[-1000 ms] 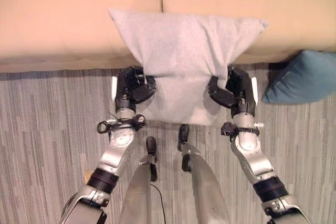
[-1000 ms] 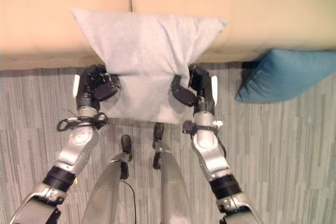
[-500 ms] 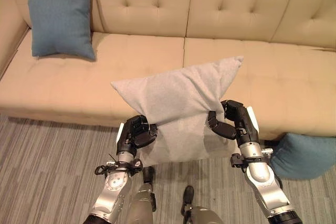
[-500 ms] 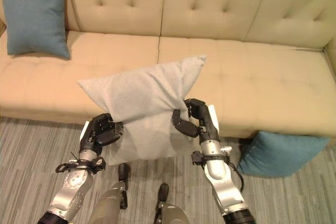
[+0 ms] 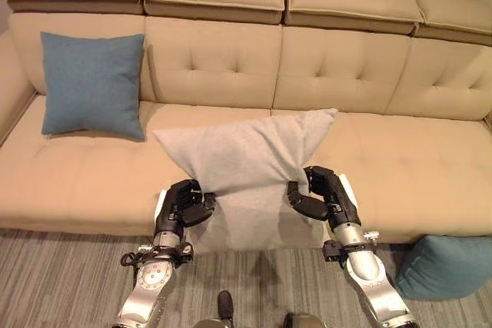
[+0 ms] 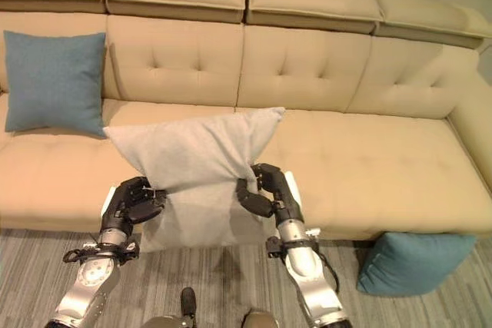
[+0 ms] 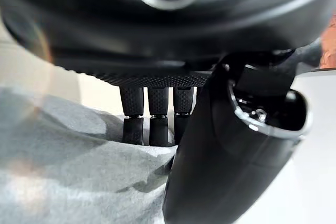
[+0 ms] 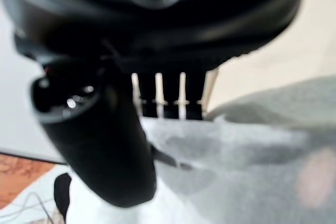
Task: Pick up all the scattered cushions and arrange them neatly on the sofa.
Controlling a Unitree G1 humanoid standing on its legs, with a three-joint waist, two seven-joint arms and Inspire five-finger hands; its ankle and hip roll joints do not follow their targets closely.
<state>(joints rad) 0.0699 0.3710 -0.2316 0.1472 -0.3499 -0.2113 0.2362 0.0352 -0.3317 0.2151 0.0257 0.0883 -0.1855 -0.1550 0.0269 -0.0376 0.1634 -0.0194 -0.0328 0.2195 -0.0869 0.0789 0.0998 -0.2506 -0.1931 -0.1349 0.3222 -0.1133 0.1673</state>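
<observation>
- Held up before the beige sofa (image 5: 400,151): a grey cushion (image 5: 242,159), upper corners spread over the seat, lower part hanging past the front edge toward the striped floor (image 5: 69,274).
- Clamped on the cushion's left side: left hand (image 5: 181,207), fingers and thumb curled into the cloth.
- Clamped on its right side: right hand (image 5: 319,193), pinching the fabric likewise.
- Propped upright against the backrest at the sofa's left end: a blue cushion (image 5: 92,84).
- Lying on the floor by the sofa's right front, touching its base: a second blue cushion (image 6: 415,262).
</observation>
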